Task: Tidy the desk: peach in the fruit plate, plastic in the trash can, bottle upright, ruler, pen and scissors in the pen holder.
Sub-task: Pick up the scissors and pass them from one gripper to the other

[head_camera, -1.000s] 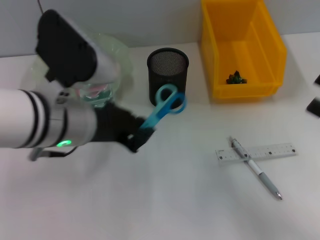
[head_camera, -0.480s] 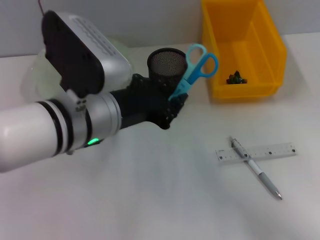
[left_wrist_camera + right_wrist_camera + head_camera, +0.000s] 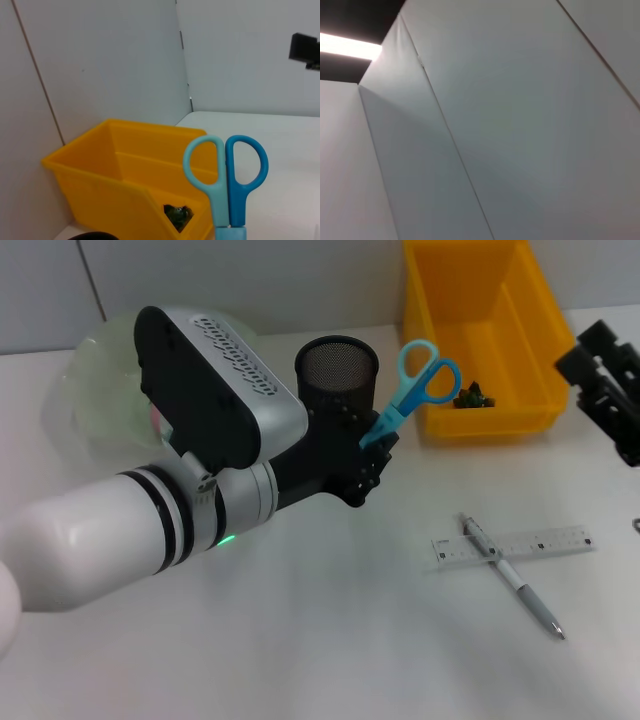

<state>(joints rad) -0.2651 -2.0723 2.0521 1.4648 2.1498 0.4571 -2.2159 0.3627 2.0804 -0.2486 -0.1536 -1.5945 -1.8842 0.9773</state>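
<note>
My left gripper [image 3: 370,448] is shut on the blades of the blue scissors [image 3: 420,383] and holds them in the air, handles up, just right of the black mesh pen holder [image 3: 336,368]. The left wrist view shows the scissor handles [image 3: 226,172] in front of the yellow bin [image 3: 120,175]. A clear ruler [image 3: 515,543] lies on the table at the right, with a pen [image 3: 512,578] lying across its left end. My right gripper [image 3: 605,380] hangs at the right edge, above the table. No bottle shows.
The yellow bin [image 3: 480,330] stands at the back right with a small dark green scrap [image 3: 471,396] inside it. A translucent green fruit plate [image 3: 100,380] sits at the back left, mostly behind my left arm. The white table carries everything.
My left arm has lifted the scissors up and to the right, from in front of the pen holder to its right side. My right gripper now shows more fully at the right edge.
</note>
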